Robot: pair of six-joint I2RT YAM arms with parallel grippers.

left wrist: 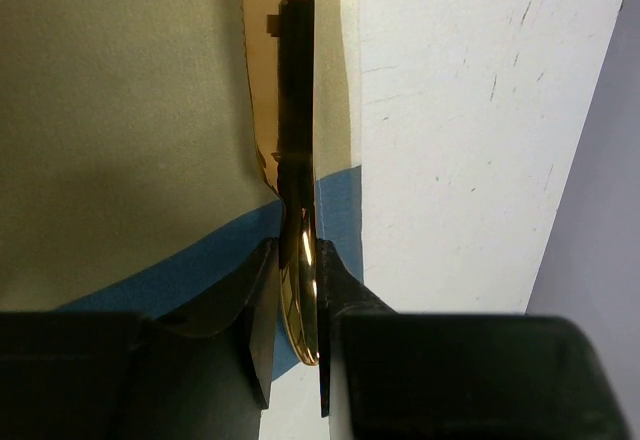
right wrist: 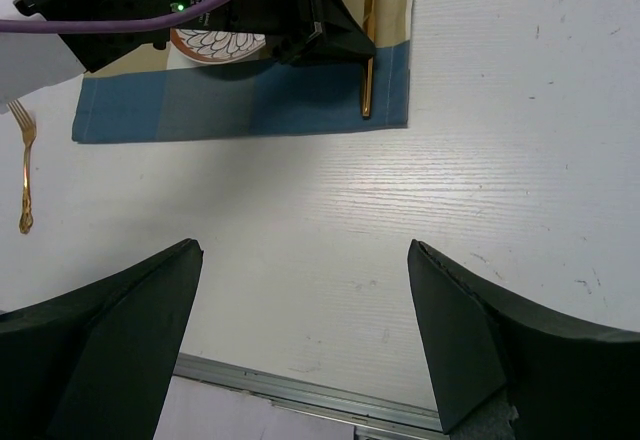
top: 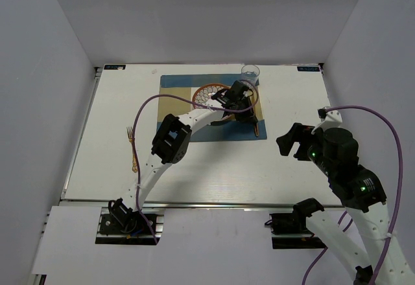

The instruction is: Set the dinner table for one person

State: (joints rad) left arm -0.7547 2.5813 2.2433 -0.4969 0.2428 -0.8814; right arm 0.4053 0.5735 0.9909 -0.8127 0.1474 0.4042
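— Gripping what, those left jaws?
— A slender gold metal utensil, clenched along the right border of the blue-and-beige striped cloth placemat, where a knife belongs, I'd judge. Right jaws gape empty above the large white wood-grained surface underneath.

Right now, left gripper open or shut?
Shut: left gripper clamps the gold utensil; left wrist view shows both fingers against it, over the placemat.

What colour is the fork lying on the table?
Gold; the slim metal fork shows best in the right wrist view.
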